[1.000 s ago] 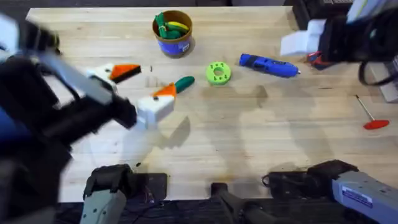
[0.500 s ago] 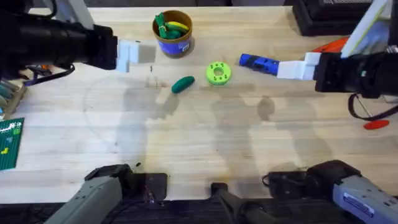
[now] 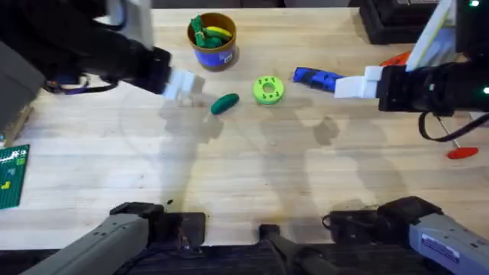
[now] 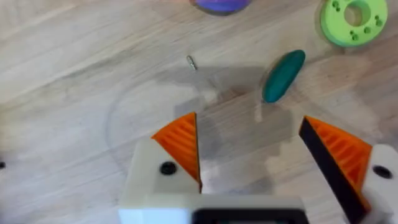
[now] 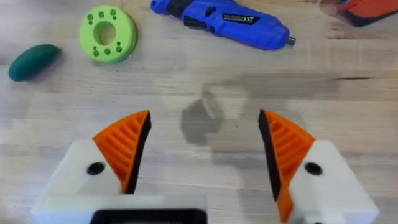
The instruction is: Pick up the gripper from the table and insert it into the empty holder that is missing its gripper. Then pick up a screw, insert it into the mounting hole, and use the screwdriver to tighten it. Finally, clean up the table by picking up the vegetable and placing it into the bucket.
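Both arms hang above the table (image 3: 252, 191) with nothing in their fingers. The left gripper (image 4: 252, 149) has its orange-padded jaws spread wide, and through the gap I see bare wood, with the vegetable (image 4: 283, 75) lying on the table just past the tips, tilted, dark green and smooth. A tiny screw (image 4: 191, 62) lies on the boards a little way from it. From above, the left gripper (image 3: 183, 82) sits just beside the vegetable (image 3: 225, 102), on the side away from the lime-green disc (image 3: 268, 89), and the bucket (image 3: 212, 40) stands near the far edge of the table with yellow and green toy pieces inside it. The right gripper (image 5: 202, 146) is spread open too, holding nothing, its orange ribbed pads (image 5: 124, 146) apart over a patch of shadow on the wood. Beyond its tips lies the screwdriver (image 5: 224, 22), bright blue, flat on the table, metal bit pointing away from the lime-green disc (image 5: 108, 33). In the overhead view the right gripper (image 3: 353, 85) covers the bit end of the screwdriver (image 3: 315, 76). A thin rod with a red handle (image 3: 457, 142) lies near the right edge, well apart from everything else.
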You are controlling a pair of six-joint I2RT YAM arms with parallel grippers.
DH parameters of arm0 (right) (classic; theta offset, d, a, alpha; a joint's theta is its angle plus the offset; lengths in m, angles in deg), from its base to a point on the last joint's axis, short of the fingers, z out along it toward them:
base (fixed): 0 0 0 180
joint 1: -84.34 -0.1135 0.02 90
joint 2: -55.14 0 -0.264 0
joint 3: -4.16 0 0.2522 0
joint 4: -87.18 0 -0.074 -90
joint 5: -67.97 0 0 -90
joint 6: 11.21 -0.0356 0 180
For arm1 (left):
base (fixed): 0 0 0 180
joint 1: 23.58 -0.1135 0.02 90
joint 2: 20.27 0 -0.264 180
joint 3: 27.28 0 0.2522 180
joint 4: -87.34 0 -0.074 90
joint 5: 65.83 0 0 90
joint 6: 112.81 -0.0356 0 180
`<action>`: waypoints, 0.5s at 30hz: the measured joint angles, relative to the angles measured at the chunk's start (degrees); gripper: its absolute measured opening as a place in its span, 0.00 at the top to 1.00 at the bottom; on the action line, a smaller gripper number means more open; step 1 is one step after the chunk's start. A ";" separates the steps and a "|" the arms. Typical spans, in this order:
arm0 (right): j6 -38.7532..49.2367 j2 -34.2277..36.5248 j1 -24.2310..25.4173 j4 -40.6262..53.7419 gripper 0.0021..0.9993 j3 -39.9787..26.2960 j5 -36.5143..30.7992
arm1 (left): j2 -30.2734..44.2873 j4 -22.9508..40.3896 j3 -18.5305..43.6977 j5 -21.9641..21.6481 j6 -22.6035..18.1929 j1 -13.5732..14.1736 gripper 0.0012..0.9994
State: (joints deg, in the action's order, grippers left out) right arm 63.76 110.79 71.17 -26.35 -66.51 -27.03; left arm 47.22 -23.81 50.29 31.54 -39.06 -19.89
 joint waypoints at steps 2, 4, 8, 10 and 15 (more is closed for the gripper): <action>0.00 0.56 0.00 0.00 0.03 0.00 0.10 | 0.02 0.01 0.07 -2.89 -0.39 3.58 0.01; 0.00 1.16 0.00 0.00 0.03 0.00 0.15 | 0.19 0.02 0.11 -5.51 -1.22 6.81 0.01; 0.00 2.30 0.00 0.00 0.02 0.04 0.15 | 2.96 0.73 1.06 -9.06 -2.48 10.90 0.01; 0.00 2.70 0.00 0.00 0.02 0.09 0.15 | 6.18 1.63 2.36 -10.06 -2.87 12.39 0.01; 0.00 2.87 0.00 -0.02 0.02 0.09 0.15 | 16.13 2.54 6.45 -11.15 -3.15 15.30 0.01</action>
State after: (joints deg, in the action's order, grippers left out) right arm 63.76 113.66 71.17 -26.37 -66.42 -26.87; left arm 63.35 -21.27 56.74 20.39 -42.20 -4.59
